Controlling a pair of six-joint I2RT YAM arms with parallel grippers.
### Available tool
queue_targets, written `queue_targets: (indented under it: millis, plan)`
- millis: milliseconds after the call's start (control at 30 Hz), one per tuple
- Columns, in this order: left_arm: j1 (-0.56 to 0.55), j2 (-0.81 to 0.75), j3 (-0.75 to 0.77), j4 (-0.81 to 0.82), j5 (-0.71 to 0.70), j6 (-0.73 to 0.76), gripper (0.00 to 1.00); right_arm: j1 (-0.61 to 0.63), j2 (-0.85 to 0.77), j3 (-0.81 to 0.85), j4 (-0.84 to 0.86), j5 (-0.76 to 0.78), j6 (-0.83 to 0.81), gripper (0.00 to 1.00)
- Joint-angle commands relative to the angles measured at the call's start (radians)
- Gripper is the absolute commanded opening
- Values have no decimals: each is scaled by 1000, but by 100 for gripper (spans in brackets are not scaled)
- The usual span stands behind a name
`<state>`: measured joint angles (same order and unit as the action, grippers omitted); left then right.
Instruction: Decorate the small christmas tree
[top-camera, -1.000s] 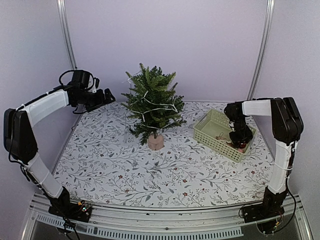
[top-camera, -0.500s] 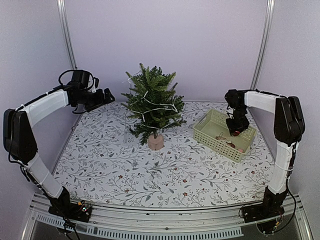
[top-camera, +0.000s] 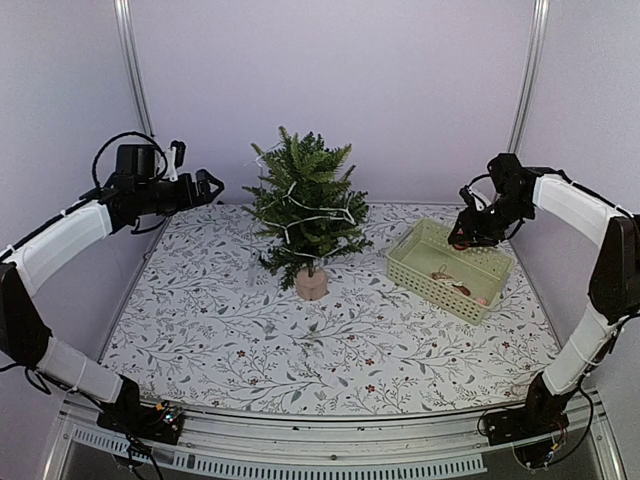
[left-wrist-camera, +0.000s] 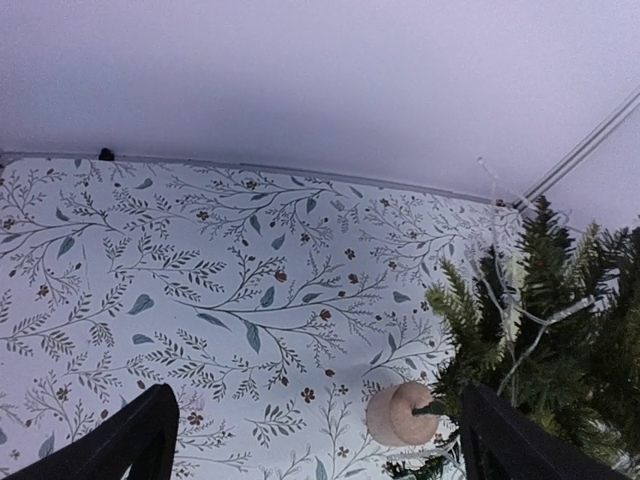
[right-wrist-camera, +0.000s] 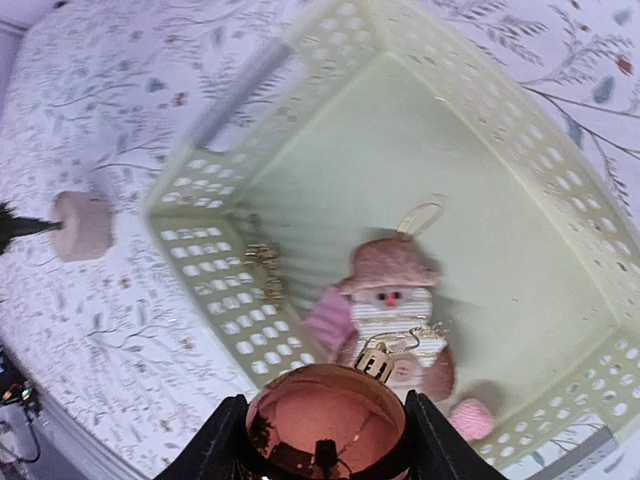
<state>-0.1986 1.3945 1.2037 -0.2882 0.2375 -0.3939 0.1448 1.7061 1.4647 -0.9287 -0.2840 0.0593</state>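
1. The tree (top-camera: 305, 215) stands upright at the mid-back of the table (top-camera: 220, 340). Its tan base (top-camera: 311, 284) sits on the flowery cloth, and a white cord (top-camera: 322, 211) is looped thru the branches.
2. L gripper (top-camera: 207, 186) hangs in the air left of the tree, abt level w/ its upper branches and pointing twd it.
3. Its jaws are spread wide apart w/ nothing btwn them. The L wrist cam shows a dark finger (left-wrist-camera: 130, 440) at each bottom corner, bare cloth in the gap, and the tree crowding the right edge.
4. The basket (top-camera: 432, 287) is pale green w/ perforated walls. It sits right of the tree, close beside it and turned at an angle.
5. R gripper (top-camera: 462, 235) is up over the basket's far side, right of the tree, roughly level w/ its lower branches.
6. R jaws are clamped on a shiny copper bauble (right-wrist-camera: 325, 420), one finger on each side, gold cap facing the basket.
7. Inside the basket a santa (right-wrist-camera: 385, 310) lies flat, w/ pink hat, red nose and a gold loop on top.
8. A small gold trinket (right-wrist-camera: 262, 268) also lies in there, against the wall on the tree side. Can't make out what it is.
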Motion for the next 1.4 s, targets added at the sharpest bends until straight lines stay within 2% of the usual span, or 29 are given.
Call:
queue_targets:
  millis: [0, 267, 467, 633, 767, 1000, 1200, 1367]
  plan:
    - [-34, -58, -56, 113, 41, 78, 99, 9, -133, -70, 104, -332, -33, 37]
    - [-159, -176, -169, 209, 39, 223, 99, 53, -269, -138, 170, -623, -42, 36]
    - [-243, -294, -269, 266, 63, 281, 96, 134, -324, -161, 236, -748, -16, 36]
    - [-316, -388, -328, 267, 41, 326, 93, 239, -348, -150, 334, -757, 51, 34]
    - [-344, -459, -384, 264, -42, 319, 89, 310, -368, -193, 453, -726, 112, 33]
    - [-370, -543, -492, 332, -57, 351, 78, 397, -438, -389, 809, -710, 247, 32]
    - [-503, -511, -529, 428, -94, 363, 70, 485, -460, -475, 901, -616, 223, 34]
    - [-624, -513, -579, 522, -226, 354, 63, 486, -466, -512, 937, -561, 217, 31]
